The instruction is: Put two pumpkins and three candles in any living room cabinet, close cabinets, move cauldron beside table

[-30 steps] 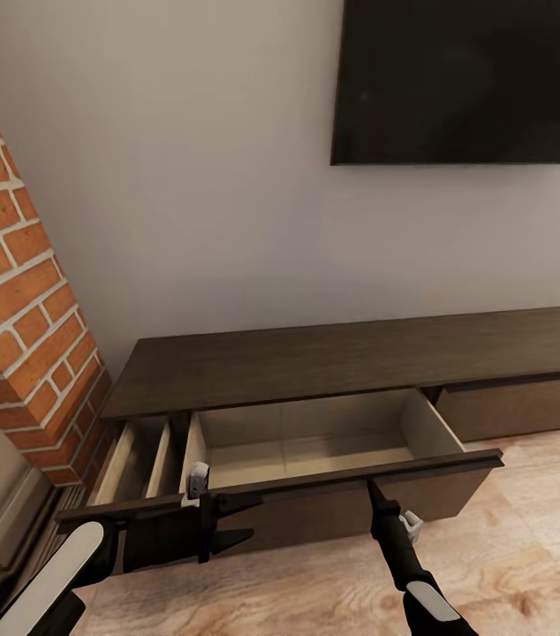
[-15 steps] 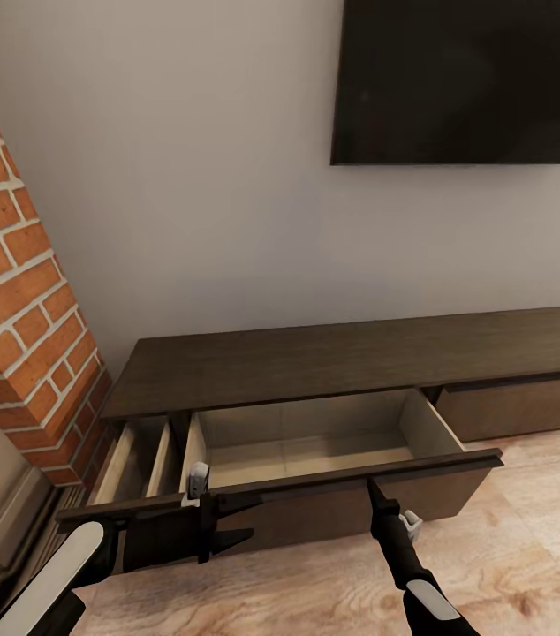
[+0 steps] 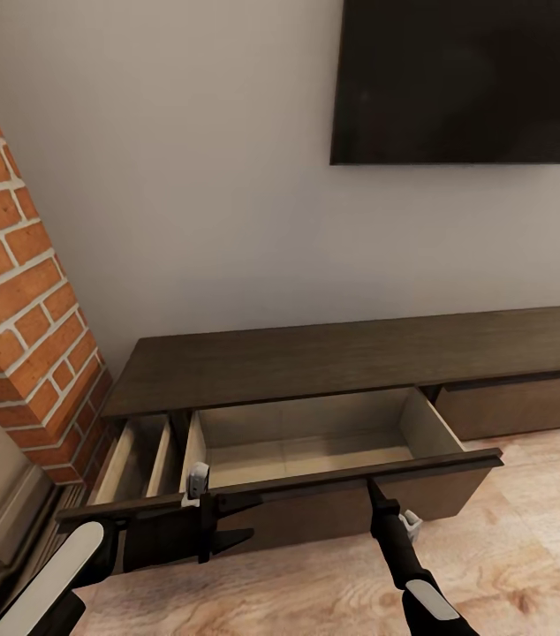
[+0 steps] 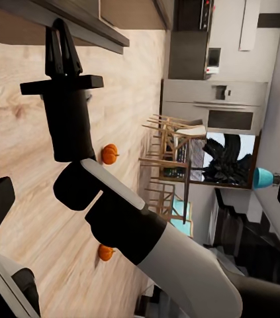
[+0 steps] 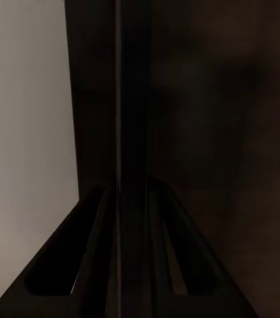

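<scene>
Long low dark-brown wooden cabinet [image 3: 351,358] stands against the off-white wall, below the black wall TV [image 3: 470,79] and just beside the red-brick fireplace [image 3: 24,309]. Two drawers of the cabinet are pulled out: a wide one with pale beige inside [image 3: 315,442], nothing visible in it, and a narrower one [image 3: 139,459] between it and the fireplace.

Right tool [image 3: 370,491]: black, narrow, tip at the top edge of the wide drawer's dark front [image 3: 351,499]. From the head view the fingers read as pressed together. In the right wrist view a dark vertical edge [image 5: 132,132] runs between the two black fingers [image 5: 90,258], so the tool looks clamped on the drawer front's edge; contact appears real but the picture is very dark.

Left tool [image 3: 227,521]: black fingers spread apart, lying in front of the narrower drawer's front, near the seam between the two drawers. Holds nothing that I can see; whether it touches the front I cannot tell.

Left wrist view looks back across the light wood-plank floor [image 4: 20,119]. The right tool [image 4: 61,50] and its white-and-black forearm [image 4: 153,245] cross the view, tool tip at the drawer front. Two small round orange pumpkins lie on the floor, well away from the cabinet: one [image 4: 109,154], the other [image 4: 105,252]. Wooden chairs [image 4: 169,165] stand beyond them.
</scene>
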Controlling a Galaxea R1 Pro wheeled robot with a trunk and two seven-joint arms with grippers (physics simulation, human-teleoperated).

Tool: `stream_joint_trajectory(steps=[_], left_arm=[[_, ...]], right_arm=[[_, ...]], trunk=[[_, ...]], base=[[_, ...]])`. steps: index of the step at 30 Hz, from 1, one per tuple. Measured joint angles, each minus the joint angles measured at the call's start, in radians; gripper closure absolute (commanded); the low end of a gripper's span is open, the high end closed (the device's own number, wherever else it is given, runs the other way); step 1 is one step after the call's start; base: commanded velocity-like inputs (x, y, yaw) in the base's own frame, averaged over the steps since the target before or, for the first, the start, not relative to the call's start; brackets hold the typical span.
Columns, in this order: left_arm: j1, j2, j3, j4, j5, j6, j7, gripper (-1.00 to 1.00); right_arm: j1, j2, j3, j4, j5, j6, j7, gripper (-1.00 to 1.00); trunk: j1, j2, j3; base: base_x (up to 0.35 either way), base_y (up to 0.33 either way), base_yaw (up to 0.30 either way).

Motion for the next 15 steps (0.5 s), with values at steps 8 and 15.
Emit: stream_joint_trajectory(steps=[8,15], left_arm=[[0.000,-0.001,-0.001,0.000,0.000,0.000,0.000,-1.00],[0.000,-0.001,-0.002,0.000,0.000,0.000,0.001,-1.00]], right_arm=[[0.000,-0.003,-0.001,0.002,0.000,0.012,0.002,1.00],[0.000,-0.006,-0.002,0.002,0.000,0.014,0.003,1.00]], trunk=[[0.000,0.000,0.000],[0.000,0.000,0.000]], base=[[-0.014,0.000,0.000],[-0.112,0.000,0.000]])
